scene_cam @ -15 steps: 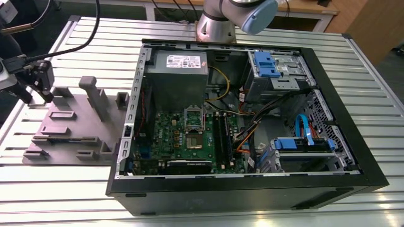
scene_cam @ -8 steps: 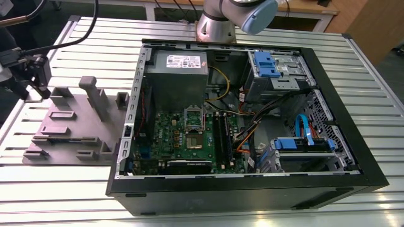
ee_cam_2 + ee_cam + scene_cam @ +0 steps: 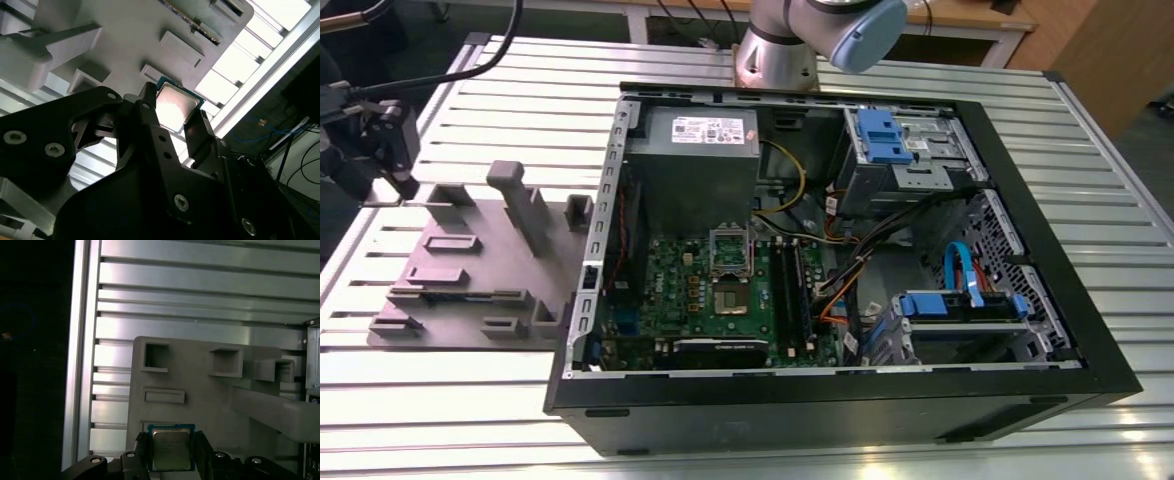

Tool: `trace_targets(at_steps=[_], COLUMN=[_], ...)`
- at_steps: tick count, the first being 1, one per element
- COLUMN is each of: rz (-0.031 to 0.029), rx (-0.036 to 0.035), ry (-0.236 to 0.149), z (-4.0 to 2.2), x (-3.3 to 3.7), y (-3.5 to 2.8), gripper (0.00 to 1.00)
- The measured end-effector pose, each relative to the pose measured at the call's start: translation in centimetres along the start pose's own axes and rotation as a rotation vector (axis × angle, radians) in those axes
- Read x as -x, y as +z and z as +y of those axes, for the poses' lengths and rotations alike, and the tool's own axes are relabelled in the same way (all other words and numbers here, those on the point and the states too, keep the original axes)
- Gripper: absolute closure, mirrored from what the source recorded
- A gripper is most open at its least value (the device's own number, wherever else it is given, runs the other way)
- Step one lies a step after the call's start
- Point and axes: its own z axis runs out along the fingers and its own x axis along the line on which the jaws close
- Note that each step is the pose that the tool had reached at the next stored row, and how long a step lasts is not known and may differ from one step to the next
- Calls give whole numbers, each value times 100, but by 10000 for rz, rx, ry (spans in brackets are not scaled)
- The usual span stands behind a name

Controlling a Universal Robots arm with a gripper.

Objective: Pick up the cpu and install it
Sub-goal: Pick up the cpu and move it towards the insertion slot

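- While the black pincer [image 3: 175, 119] hangs over the grey plastic fixture tray [image 3: 125, 30], I see its two fingers [image 3: 150, 120] set against opposite edges of the small, flat, square cpu [image 3: 175, 106] with the silvery-grey metal top, pinching it.
- The first wrist view shows the same grip: the cpu [image 3: 171, 447] sits between the pincer's [image 3: 171, 454] dark fingers, with its green rim showing at the corners.
- Behind the cpu lies the tray's [image 3: 200, 390] grey face with raised blocks and square pockets. The cpu does not touch it.
- From the exterior view, the pincer [image 3: 396, 172] is at the exterior view's left, over the tray's [image 3: 467, 290] far corner.
- That tray rests on the ribbed aluminium bench [image 3: 1067, 130], just beside the open black computer case [image 3: 854, 400].
- Inside the case the green motherboard [image 3: 680, 290] lies flat. Its square metal-framed socket with a dark centre [image 3: 731, 300] is well apart from the pincer.
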Motion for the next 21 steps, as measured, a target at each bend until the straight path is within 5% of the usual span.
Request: trace_targets(at_steps=[11,21], rz=[-2,3], rx=[2,-2], ry=[0,0], z=[5,5], x=[10,11], y=[-186,-205], gripper=[53,53])
